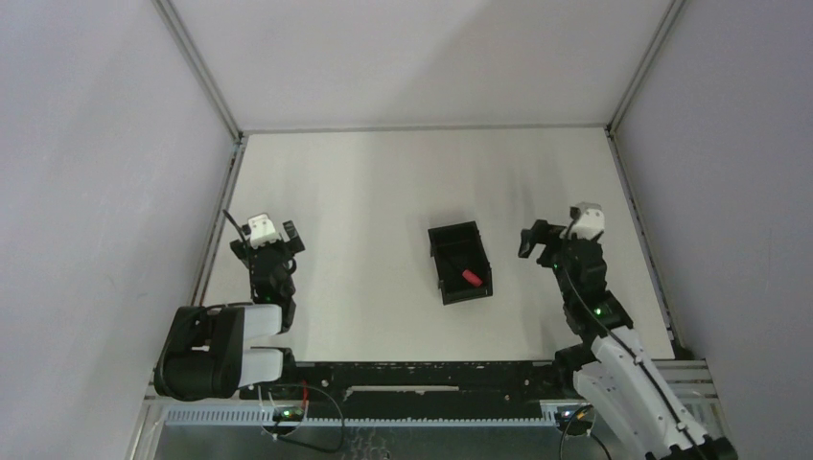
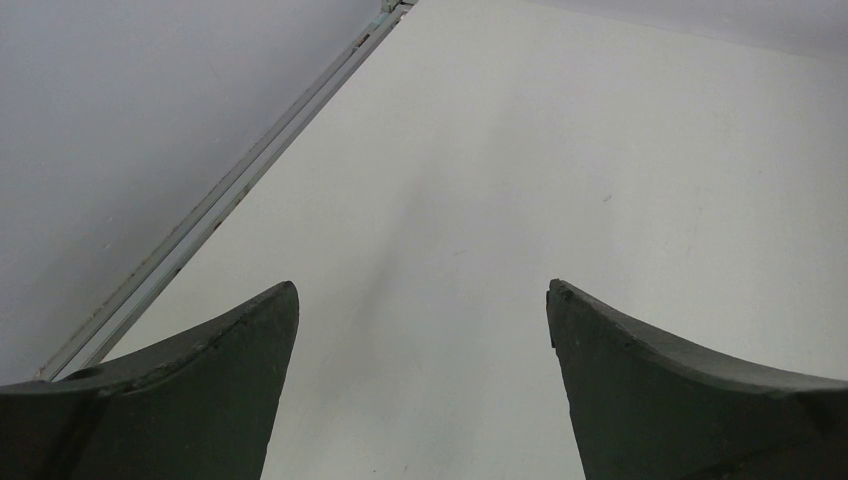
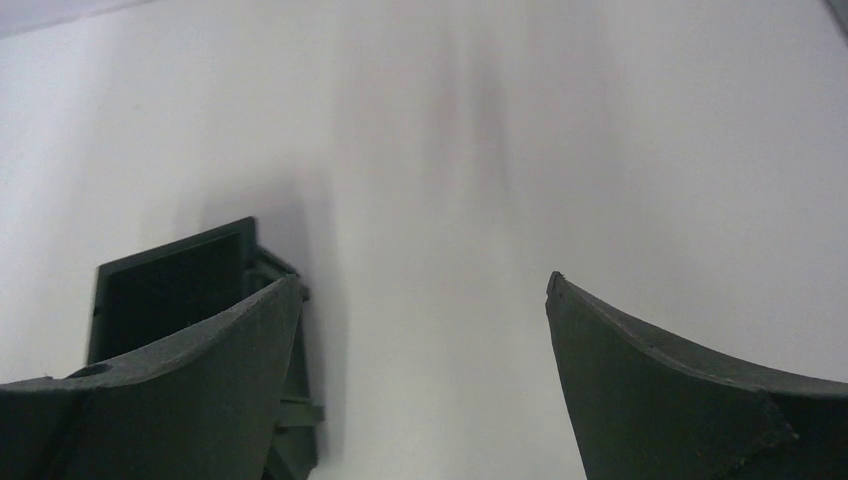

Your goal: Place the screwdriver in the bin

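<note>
The black bin [image 1: 458, 262] stands in the middle of the white table. The screwdriver's red handle [image 1: 471, 278] lies inside the bin's near compartment; its dark shaft is hard to make out against the black plastic. My right gripper [image 1: 539, 240] is open and empty, a little to the right of the bin. In the right wrist view the gripper [image 3: 422, 300] shows bare table between its fingers, and the bin [image 3: 170, 290] sits behind the left finger. My left gripper [image 1: 283, 240] is open and empty, far left of the bin, over bare table [image 2: 422, 300].
A metal frame rail [image 1: 219, 206] runs along the table's left edge, close to my left arm, and also shows in the left wrist view [image 2: 215, 205]. Another rail [image 1: 638, 220] runs along the right edge. Grey walls enclose the table.
</note>
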